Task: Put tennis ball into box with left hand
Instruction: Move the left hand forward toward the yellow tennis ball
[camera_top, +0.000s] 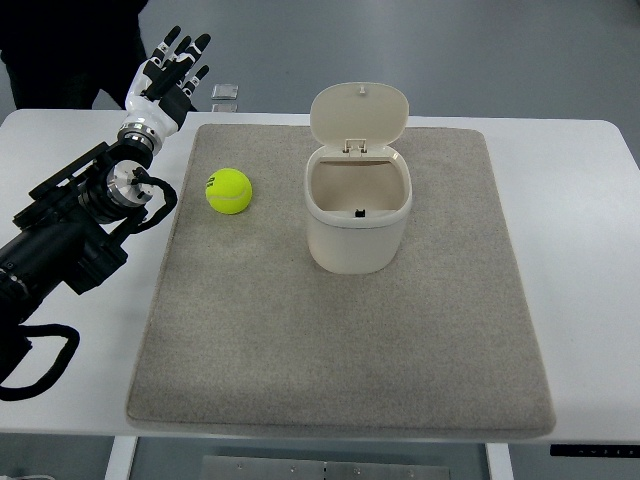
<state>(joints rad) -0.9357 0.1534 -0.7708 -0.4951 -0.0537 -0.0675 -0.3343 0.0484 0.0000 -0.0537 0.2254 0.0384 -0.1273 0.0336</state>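
Nearest the robot, along the lower edge of the view, the white counter carries a grey mat whose front half lies bare. Farther in, the black left arm enters from the left edge and runs diagonally up toward the far-left corner of the mat. At mid-depth the tennis ball sits on the mat, yellow-green, on its left side and free of any contact. Just to its right, with a gap between them, stands the box, a cream bin with its hinged lid tipped up and back, so the mouth is open and the inside looks empty. Beyond the ball, at the far-left corner, the left hand hovers over the counter's edge with fingers spread wide, holding nothing. A small clear object lies on the counter just right of it. No right arm shows.

By my reading the task has barely begun: the ball is not yet grasped, and the reach, the lift, the carry over the box and the release all remain.
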